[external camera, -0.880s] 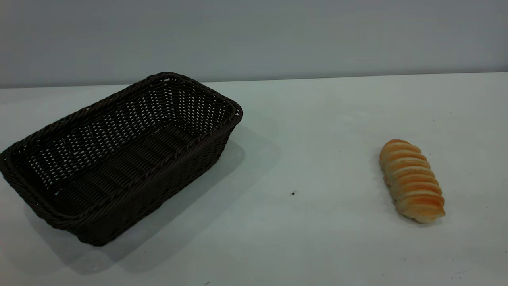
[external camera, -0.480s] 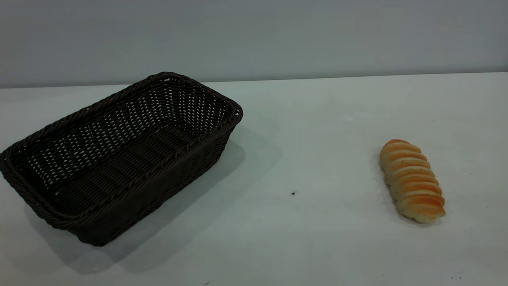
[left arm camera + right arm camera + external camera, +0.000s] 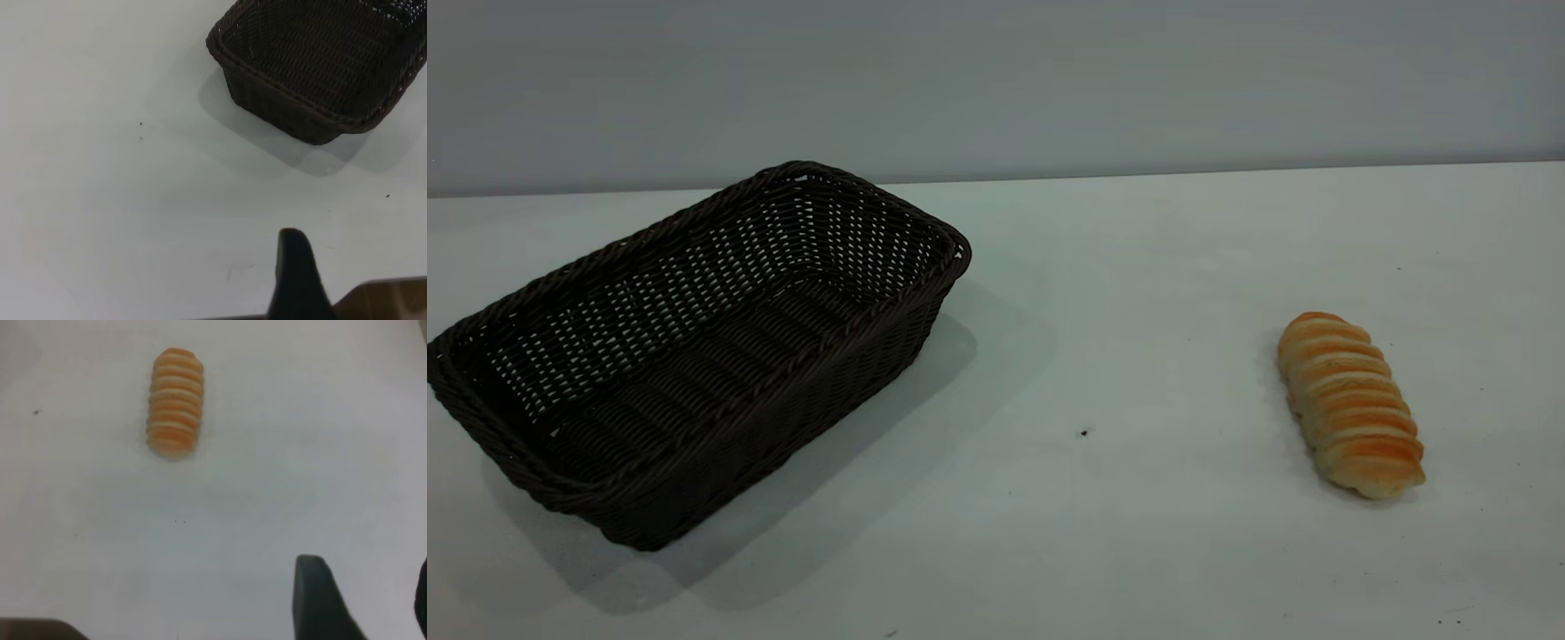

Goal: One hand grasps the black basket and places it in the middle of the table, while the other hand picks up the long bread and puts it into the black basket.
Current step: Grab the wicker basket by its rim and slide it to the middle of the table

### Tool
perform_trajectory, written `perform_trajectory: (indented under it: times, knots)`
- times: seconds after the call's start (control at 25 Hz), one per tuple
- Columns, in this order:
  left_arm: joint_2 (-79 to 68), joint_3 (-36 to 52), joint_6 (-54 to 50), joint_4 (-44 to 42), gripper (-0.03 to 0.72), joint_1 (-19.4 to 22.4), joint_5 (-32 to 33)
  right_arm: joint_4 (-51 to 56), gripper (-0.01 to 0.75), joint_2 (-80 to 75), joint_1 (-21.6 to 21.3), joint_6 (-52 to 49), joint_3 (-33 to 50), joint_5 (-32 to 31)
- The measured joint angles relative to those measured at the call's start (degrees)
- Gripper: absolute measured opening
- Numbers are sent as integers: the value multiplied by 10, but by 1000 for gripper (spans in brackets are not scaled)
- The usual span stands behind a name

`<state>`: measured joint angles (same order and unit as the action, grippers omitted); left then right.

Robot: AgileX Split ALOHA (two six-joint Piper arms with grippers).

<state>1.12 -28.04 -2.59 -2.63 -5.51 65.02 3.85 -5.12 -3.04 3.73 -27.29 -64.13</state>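
Exterior view: the black basket stands upright on the table at about 9 o'clock from the table's centre, its long axis running from 8 to 2 o'clock, nothing inside it. The long bread lies ridged side up at about 3 o'clock, well apart from the basket. A small dark speck sits between them, nearer the centre. Neither arm appears in this view.

Left wrist view: one black finger of the left gripper shows above bare table, clear of the basket; that claw is spread open.

Right wrist view: the right gripper hangs above bare table, well clear of the bread, with two fingers parted and nothing between them.
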Motion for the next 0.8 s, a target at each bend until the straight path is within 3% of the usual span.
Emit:
perform_trajectory:
  times: [0.8]
  knots:
    - [0,-12,0,11,544,0,-23,6,333,0,0,8,-7,9]
